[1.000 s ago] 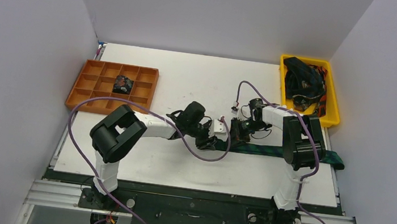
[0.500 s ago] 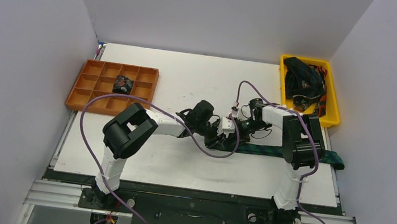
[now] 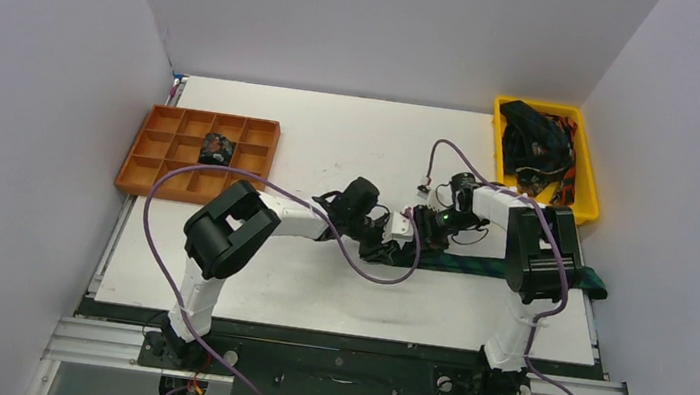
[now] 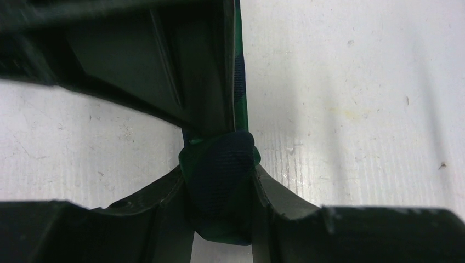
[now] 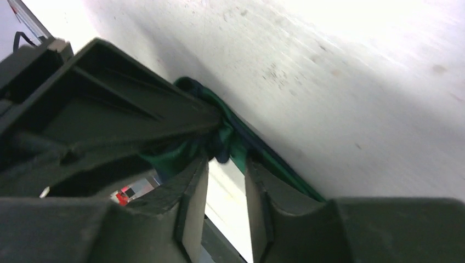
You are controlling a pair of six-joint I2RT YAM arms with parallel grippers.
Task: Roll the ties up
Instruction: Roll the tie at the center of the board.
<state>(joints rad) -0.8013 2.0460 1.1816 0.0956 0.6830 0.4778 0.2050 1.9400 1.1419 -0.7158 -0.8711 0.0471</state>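
Note:
A dark navy-green plaid tie (image 3: 508, 270) lies flat along the table's right front, and its far end hangs past the right edge. My left gripper (image 3: 388, 250) is shut on the tie's rolled end, a small thick coil (image 4: 222, 183) wedged between the fingers, with the flat strip (image 4: 239, 71) running away from it. My right gripper (image 3: 426, 229) meets it from the right, and its fingertips are slightly open at a bunched fold of the same tie (image 5: 222, 147) in the right wrist view. A finished dark coil (image 3: 217, 149) sits in the orange tray (image 3: 155, 177).
A yellow bin (image 3: 583, 191) at the back right holds several tangled ties (image 3: 532, 139). Purple cables (image 3: 359, 259) loop over both arms near the grippers. The orange tray of compartments stands at the left.
My left gripper has moved right along the tie, up against the right gripper. The right gripper has shifted slightly right. The flat part of the tie has shortened.

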